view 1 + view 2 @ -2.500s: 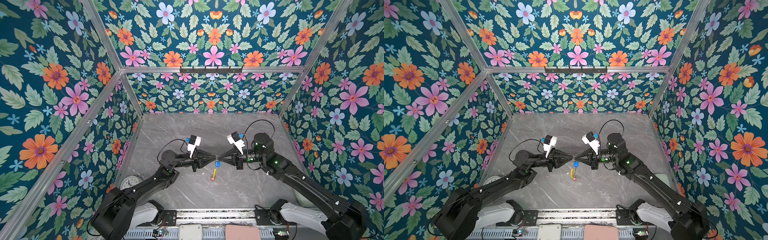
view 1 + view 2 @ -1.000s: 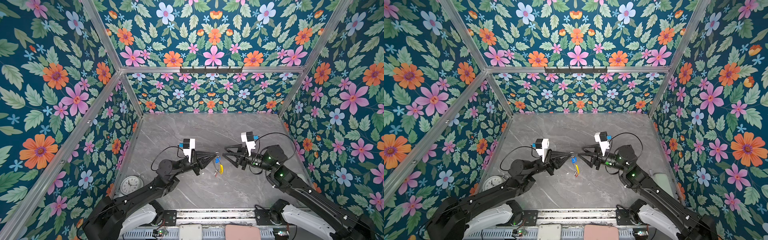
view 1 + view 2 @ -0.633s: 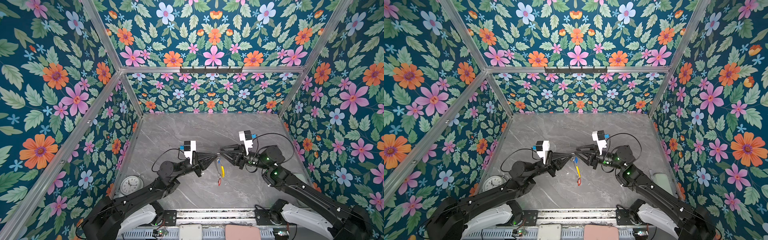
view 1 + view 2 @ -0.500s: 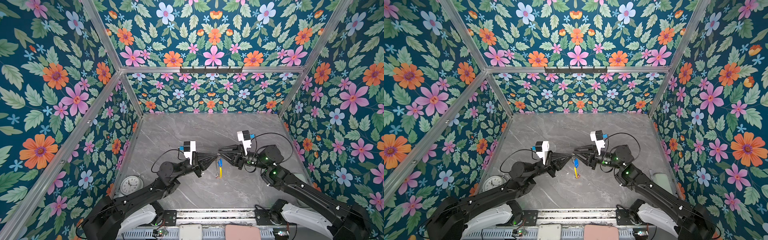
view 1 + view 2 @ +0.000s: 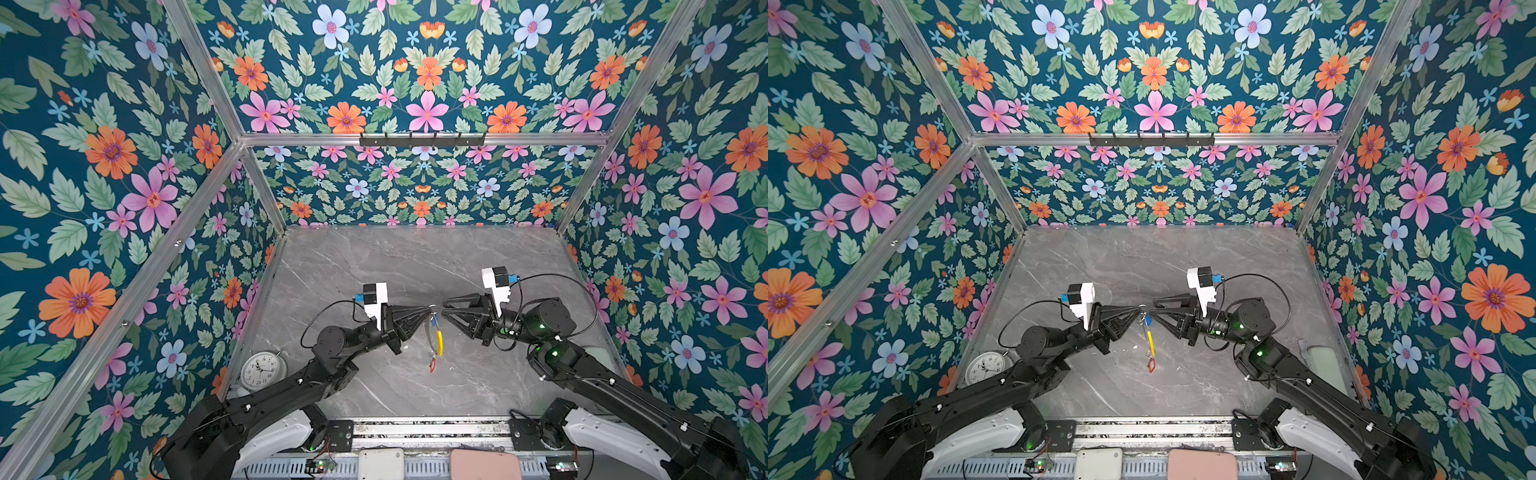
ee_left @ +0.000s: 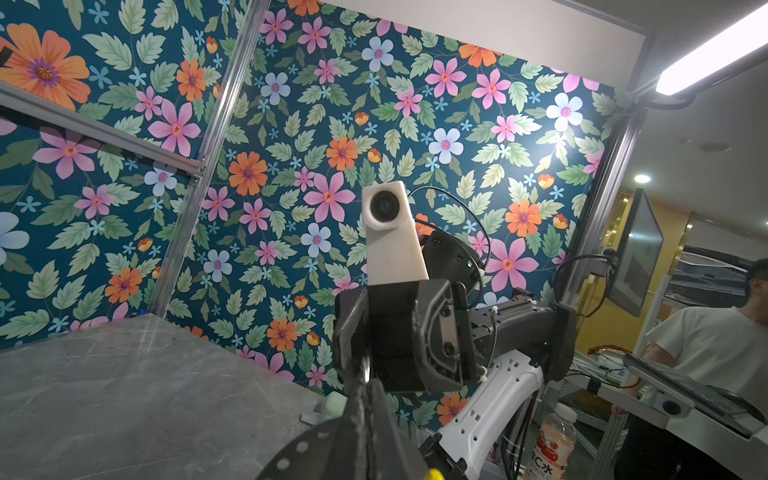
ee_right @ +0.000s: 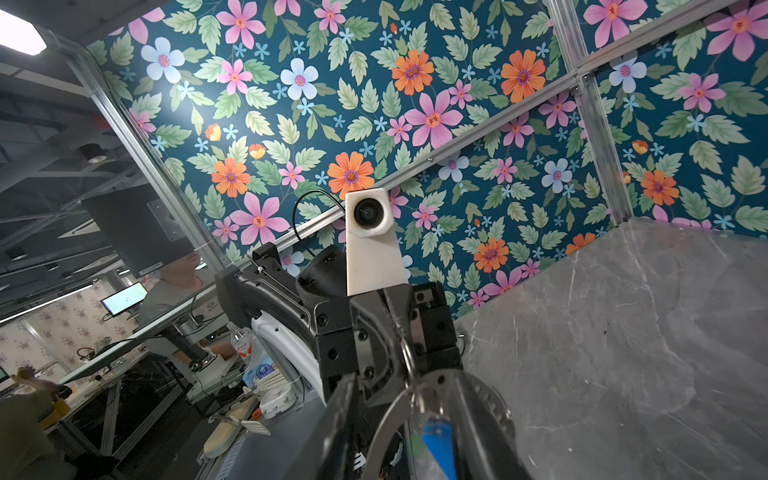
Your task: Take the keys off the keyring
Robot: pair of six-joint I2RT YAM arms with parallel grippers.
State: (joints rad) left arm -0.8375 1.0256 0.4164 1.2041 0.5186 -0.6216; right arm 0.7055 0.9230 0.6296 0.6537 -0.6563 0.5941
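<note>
The keyring [image 5: 428,337] hangs edge-on above the tabletop between both arms, its yellow sleeve [image 5: 439,338] facing right. A key with a blue tag [image 5: 434,322] dangles near its top and one with a red tag [image 5: 432,365] at its bottom; both show in both top views, the keyring [image 5: 1145,345] included. My left gripper [image 5: 429,308] is shut on the top of the hoop [image 6: 365,370]. My right gripper [image 5: 444,310] faces it from the right. In the right wrist view its jaws [image 7: 399,384] stand apart, with the hoop [image 7: 388,419] and the blue tag [image 7: 436,442] between them.
A white alarm clock [image 5: 264,370] lies at the table's front left corner beside the left arm. A black hook rail [image 5: 422,139] runs along the back wall. Flowered walls close in the grey marble table [image 5: 395,266] on three sides.
My right gripper has moved left up to the top of the keyring and its jaws have widened. The ring still hangs straight down. The left gripper has shut.
</note>
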